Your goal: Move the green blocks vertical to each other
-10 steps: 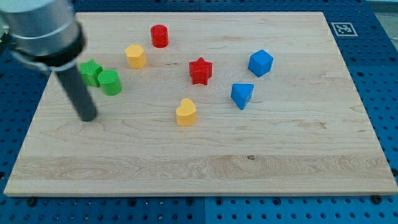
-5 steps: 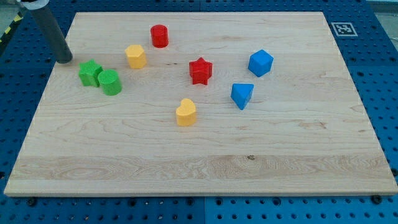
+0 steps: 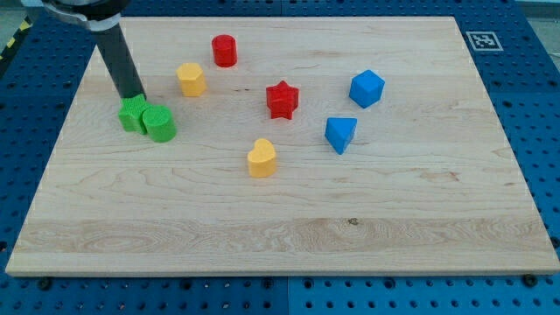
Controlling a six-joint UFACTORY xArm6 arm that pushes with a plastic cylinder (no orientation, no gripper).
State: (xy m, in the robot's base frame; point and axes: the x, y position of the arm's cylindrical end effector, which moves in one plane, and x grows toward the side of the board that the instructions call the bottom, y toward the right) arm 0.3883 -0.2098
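Swung in from the board's upper-left edge, my tip (image 3: 133,95) now touching the green star block (image 3: 132,114), nudged with the green cylinder (image 3: 159,123) slightly rightward and down; no fingers here, pair still side-by-side, not vertical.

The pale wooden bench (image 3: 289,227) carries eight blocks: upper left, a green star-like block (image 3: 132,114) touching a green cylinder (image 3: 160,123); a yellow hexagon (image 3: 191,79); a red cylinder (image 3: 224,50); a red star (image 3: 282,99); a yellow heart (image 3: 261,158), probably; a blue cube (image 3: 367,88); a blue wedge (image 3: 340,134).
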